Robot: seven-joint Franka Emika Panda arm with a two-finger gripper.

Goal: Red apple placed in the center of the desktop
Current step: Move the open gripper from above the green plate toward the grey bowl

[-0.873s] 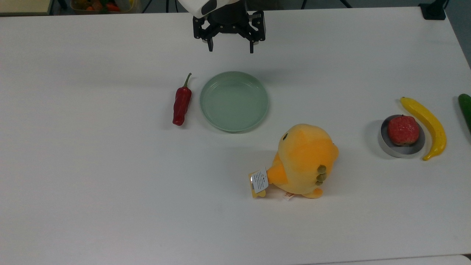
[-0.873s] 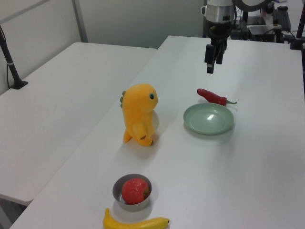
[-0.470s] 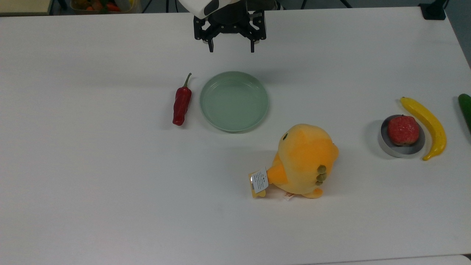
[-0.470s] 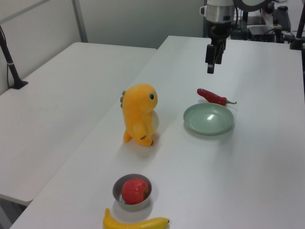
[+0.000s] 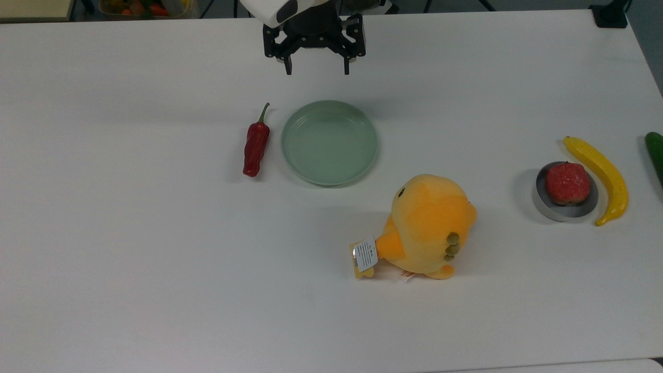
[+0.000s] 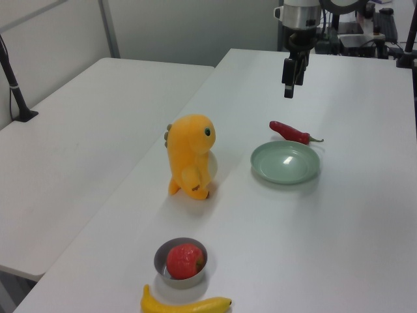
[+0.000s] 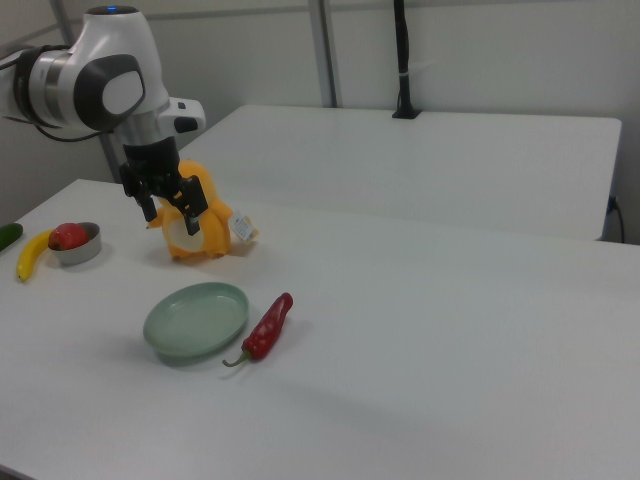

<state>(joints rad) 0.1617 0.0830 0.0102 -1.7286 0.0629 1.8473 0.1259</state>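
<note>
Top view shows the desktop (image 5: 155,259), a large, plain white, smooth rectangle; the left view has a second white table (image 6: 78,143) alongside it and pale wall panels behind. The gripper (image 5: 315,70) hangs in the air with its two black fingers (image 5: 288,66) spread wide, holding nothing. Just below the fingertips in the top view lies a round, shallow, glossy pale green plate (image 5: 330,142), with a long, shiny red chili pepper (image 5: 256,145) beside it. The red apple (image 5: 567,183), round and mottled, sits in a small grey metal-looking bowl (image 5: 544,207), well apart from the fingers toward the top view's right. A curved yellow banana (image 5: 601,173) lies close beside the bowl. A fuzzy orange plush toy (image 5: 430,223) stands between plate and bowl.
</note>
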